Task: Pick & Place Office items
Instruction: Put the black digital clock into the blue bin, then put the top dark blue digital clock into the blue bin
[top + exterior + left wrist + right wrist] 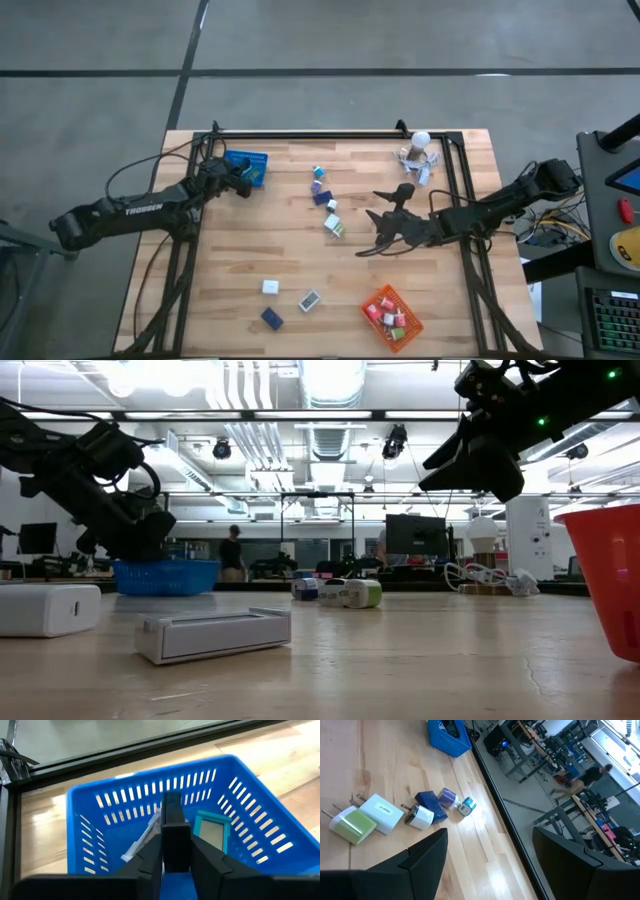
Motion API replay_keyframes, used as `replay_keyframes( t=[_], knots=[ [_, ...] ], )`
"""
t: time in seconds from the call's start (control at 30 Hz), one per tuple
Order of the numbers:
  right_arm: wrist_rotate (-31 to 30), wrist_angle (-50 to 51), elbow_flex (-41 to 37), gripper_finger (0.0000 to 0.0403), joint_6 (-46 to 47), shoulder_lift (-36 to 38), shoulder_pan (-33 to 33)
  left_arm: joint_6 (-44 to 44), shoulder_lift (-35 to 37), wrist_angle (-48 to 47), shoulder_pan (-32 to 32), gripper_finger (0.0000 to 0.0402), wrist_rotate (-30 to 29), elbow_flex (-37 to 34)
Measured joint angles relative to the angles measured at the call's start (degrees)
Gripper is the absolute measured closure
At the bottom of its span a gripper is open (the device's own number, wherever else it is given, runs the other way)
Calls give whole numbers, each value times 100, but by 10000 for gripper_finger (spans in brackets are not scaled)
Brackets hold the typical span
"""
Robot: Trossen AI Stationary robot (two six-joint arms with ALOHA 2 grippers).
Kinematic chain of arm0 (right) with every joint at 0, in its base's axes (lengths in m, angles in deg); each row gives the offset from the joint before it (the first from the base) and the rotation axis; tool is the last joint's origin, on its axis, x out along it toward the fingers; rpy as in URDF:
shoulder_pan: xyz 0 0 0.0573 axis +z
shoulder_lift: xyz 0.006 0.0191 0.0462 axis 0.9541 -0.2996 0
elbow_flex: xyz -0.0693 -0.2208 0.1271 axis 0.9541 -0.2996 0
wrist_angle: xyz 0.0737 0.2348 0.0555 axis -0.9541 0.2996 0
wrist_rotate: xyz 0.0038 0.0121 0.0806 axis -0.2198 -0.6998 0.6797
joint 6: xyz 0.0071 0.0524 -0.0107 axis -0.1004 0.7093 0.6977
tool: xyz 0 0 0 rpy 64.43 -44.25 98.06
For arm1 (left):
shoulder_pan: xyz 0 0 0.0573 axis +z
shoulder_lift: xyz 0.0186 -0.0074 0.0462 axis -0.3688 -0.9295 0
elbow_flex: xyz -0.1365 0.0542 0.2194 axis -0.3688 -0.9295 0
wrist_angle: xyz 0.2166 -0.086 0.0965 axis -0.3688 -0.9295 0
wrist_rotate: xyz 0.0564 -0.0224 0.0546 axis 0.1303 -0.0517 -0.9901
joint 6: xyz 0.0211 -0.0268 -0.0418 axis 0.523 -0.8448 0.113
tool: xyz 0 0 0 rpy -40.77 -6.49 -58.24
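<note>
At ten o'clock, the left gripper point(175, 855) pinches a dark block point(172, 827) over the blue basket point(250, 820) for dropping; the right gripper point(487, 855) waits open.

A robotics lab or workshop — exposed silver ceiling ducts point(330, 435) and strip lights overhead, rows of dark computer monitors point(415, 535) on benches, a person point(232, 550) walking behind the pale wooden surface point(420, 660).

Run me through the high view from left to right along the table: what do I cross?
Left gripper over the blue mesh basket → column of small office items at mid-table → right gripper, open above bare wood → white-bulbed lamp with a bundled cord at the far edge.
</note>
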Motion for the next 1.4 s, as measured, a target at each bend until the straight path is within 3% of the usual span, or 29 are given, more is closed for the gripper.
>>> replay_keyframes(
  t=[0.13,0.6,0.73,1.07,1.17,1.4],
  knots=[
    [0,0,0,117,0,0,0,-15,1,-18,0,294,25,-7],
    [0,2,0,117,0,-4,0,505,83,98,0,296,169,207],
    [0,2,0,117,0,-4,0,800,83,99,-4,294,781,480],
    [31,2,0,117,-39,-4,-2,1082,-479,-48,-160,294,3273,1186],
    [35,2,0,117,-42,-4,-4,1137,-979,-137,-307,294,3578,1459],
    [48,2,0,117,-44,-4,-7,1272,-2414,-167,-743,293,3602,2330]
  ],
)
